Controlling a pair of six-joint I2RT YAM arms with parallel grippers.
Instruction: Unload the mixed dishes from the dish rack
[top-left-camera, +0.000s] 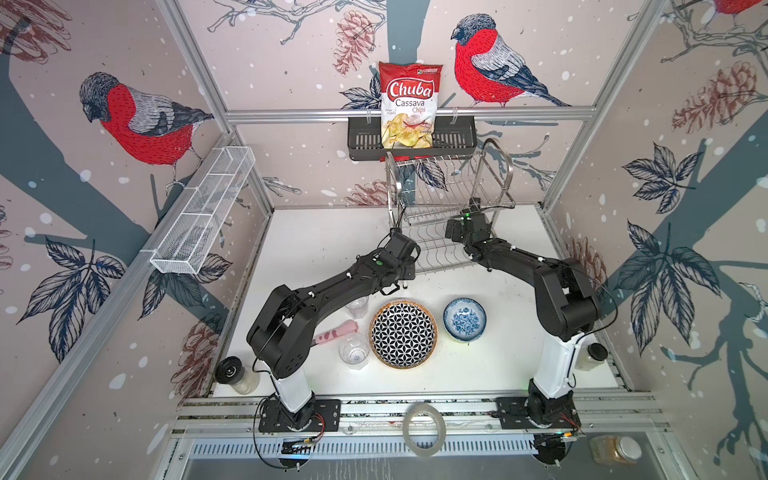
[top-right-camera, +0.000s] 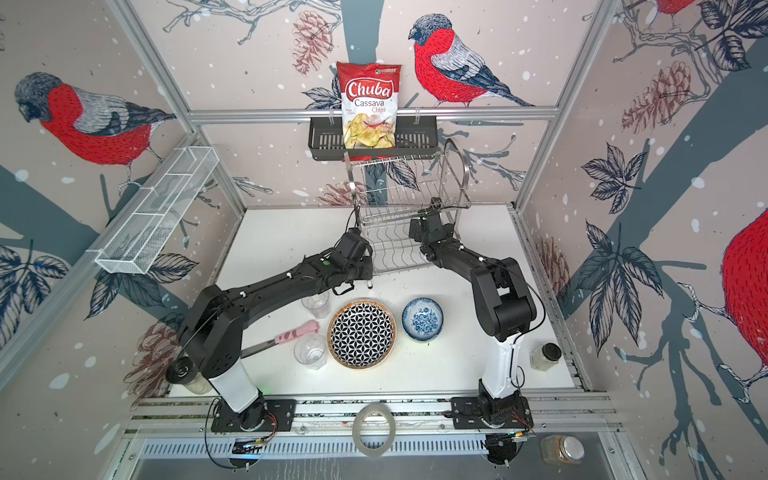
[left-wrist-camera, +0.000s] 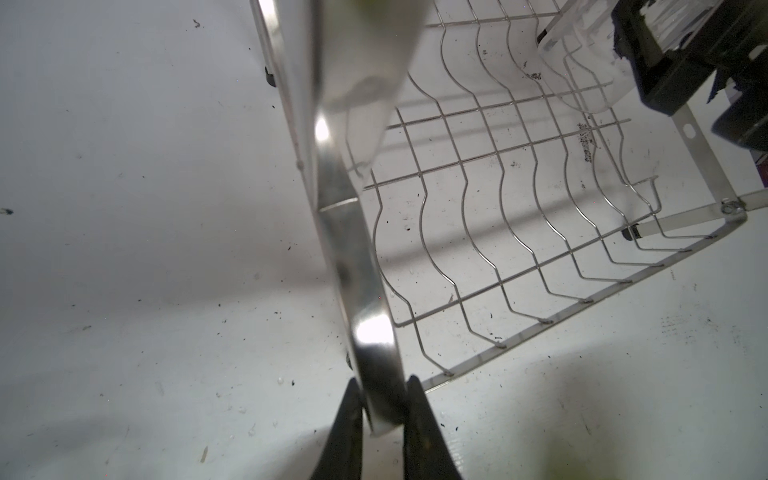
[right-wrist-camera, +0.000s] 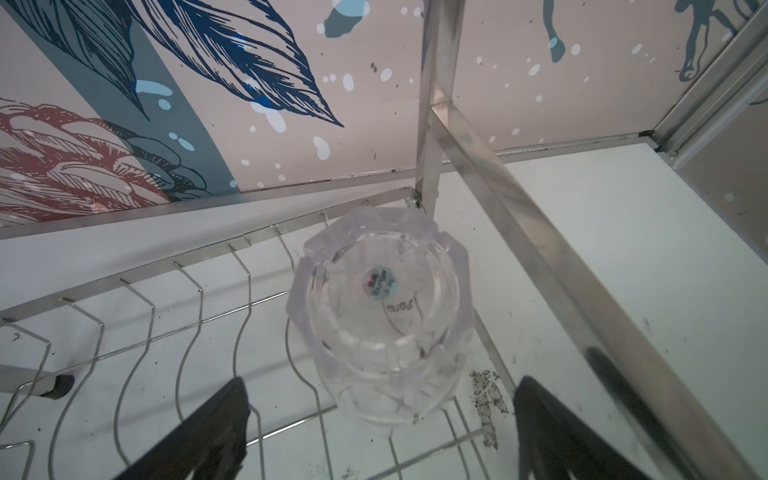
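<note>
Tape roll on the front rail, then geometric plate and blue-floral bowl on the scuffed counter. Beyond, left hand clamped on the dish rack at its side band, right hand spread around a glass on the lower shelf; bird-print walls behind.

Bright, even light falls from above in both top views; the white table almost glows, with soft grey shadows. The walls slant outward toward the edges. In the left wrist view the dish rack carries hard glare spots and blurs near the lens. The glass, in the right wrist view, looks slightly soft.
</note>
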